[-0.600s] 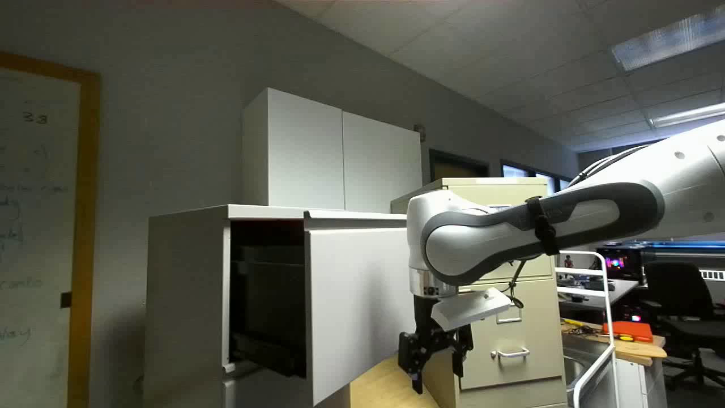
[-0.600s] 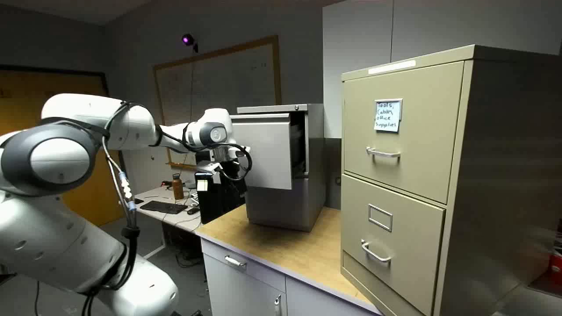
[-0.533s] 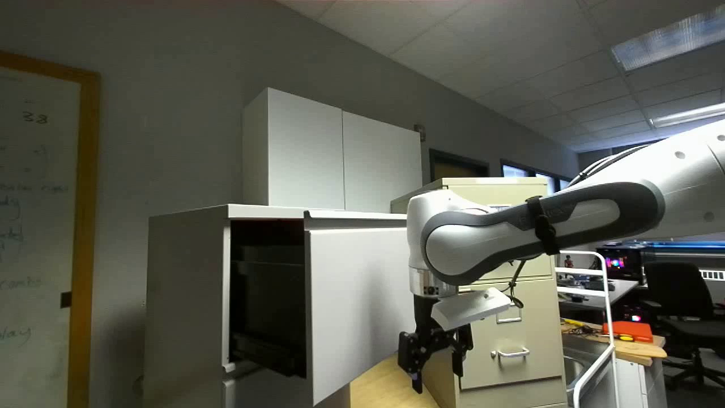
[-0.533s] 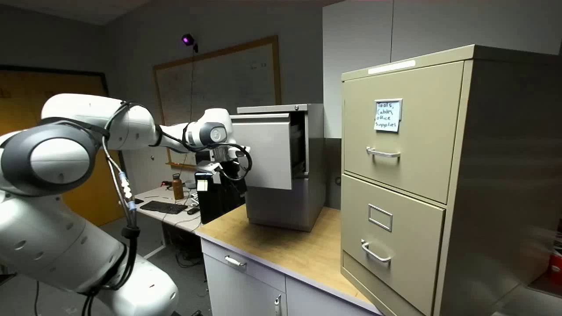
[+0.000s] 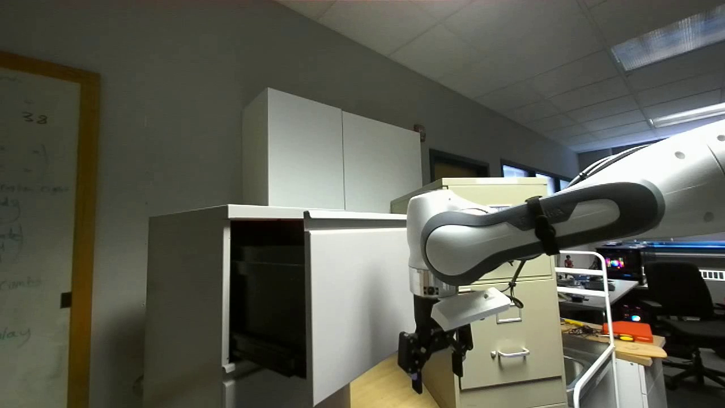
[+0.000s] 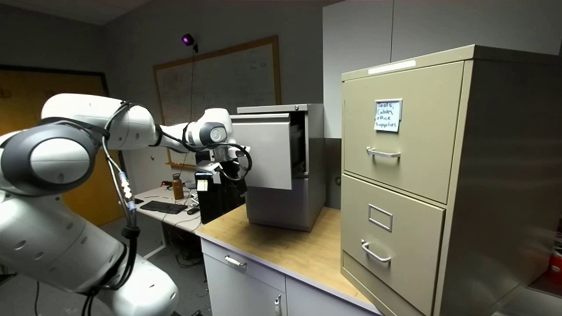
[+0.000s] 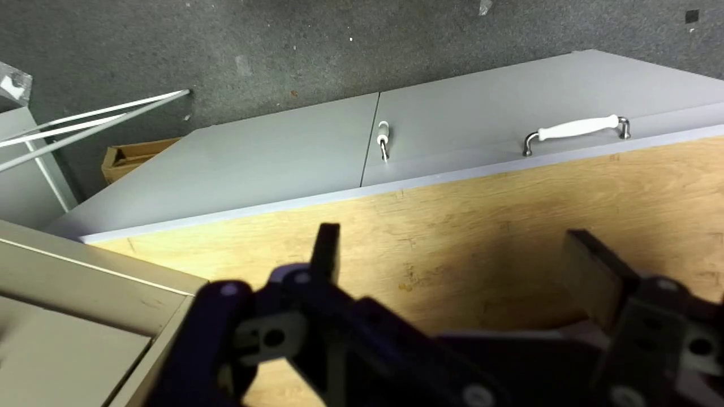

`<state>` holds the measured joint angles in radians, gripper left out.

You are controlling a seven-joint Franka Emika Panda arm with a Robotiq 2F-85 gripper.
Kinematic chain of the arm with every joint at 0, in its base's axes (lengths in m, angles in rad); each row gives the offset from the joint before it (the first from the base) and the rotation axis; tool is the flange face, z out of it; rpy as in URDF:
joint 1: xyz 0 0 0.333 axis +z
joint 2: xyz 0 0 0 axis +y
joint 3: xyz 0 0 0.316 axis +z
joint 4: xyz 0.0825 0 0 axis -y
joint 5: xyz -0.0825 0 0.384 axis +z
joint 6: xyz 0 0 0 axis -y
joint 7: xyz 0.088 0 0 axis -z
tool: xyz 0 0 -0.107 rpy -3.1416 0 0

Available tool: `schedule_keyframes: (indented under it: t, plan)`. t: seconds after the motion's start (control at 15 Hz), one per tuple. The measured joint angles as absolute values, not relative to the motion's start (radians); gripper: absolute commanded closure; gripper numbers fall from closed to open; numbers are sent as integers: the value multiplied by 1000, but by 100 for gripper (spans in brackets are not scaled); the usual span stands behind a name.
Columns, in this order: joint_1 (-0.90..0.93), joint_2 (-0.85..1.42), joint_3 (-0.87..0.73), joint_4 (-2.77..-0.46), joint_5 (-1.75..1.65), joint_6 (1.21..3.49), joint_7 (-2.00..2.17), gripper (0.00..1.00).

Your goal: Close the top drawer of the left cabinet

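Before the jutting top drawer point(image 5: 361, 300) hangs the pincer point(image 5: 437, 379), spread wide, holding nothing.

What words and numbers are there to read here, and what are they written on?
"Tools, Cables, office supplies": on the light-blue note on the beige cabinet.
"38", it looks like: on the whiteboard, near the top in an exterior view.
The rest of the whiteboard's writing is too faint or blurred to read for sure.
The white strip along the beige cabinet's top edge: no letters I can make out.
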<state>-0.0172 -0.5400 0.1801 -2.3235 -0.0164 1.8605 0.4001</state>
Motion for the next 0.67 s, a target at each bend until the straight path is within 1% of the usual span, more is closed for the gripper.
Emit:
schedule_keyframes:
  t: [0.67]
  plan:
    - [-17,-539,179,-2323,-17,1885,400,0]
